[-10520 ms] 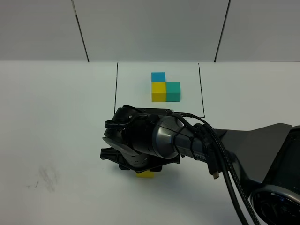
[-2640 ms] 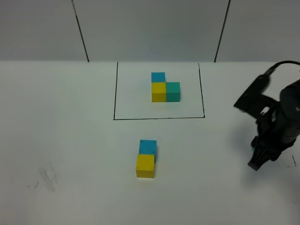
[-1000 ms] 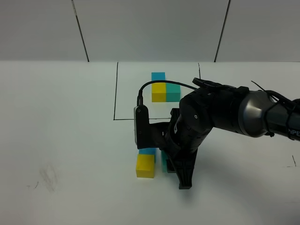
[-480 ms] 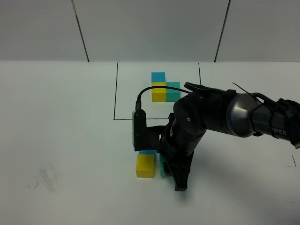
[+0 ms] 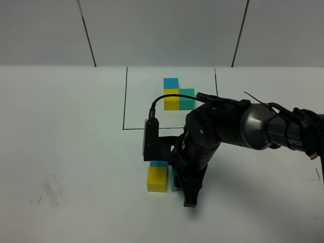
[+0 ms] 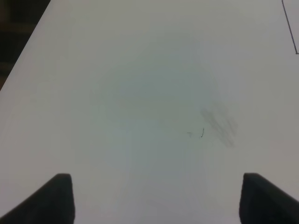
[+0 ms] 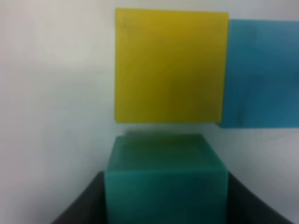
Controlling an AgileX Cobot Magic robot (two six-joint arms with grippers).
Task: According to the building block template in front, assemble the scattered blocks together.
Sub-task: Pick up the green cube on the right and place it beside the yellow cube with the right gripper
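Three loose cubes, one per colour: yellow cube (image 7: 171,65), blue cube (image 7: 261,74), teal cube (image 7: 164,179). One building block template (image 5: 178,94) sat inside its drawn rectangle (image 5: 124,98), well beyond my right gripper (image 5: 183,186). Only writing in sight was white lettering on my right forearm (too small to read). That arm reached across the middle, wrist bent down, fingers pointing at the table. My right gripper was clamped on the teal cube, one dark jaw on each side of it. Just left of the teal cube lay the yellow one, a thin gap between them; the blue touched the yellow's side. My left gripper (image 6: 154,198) hung over bare table (image 6: 140,84) with jaws spread, holding nothing.
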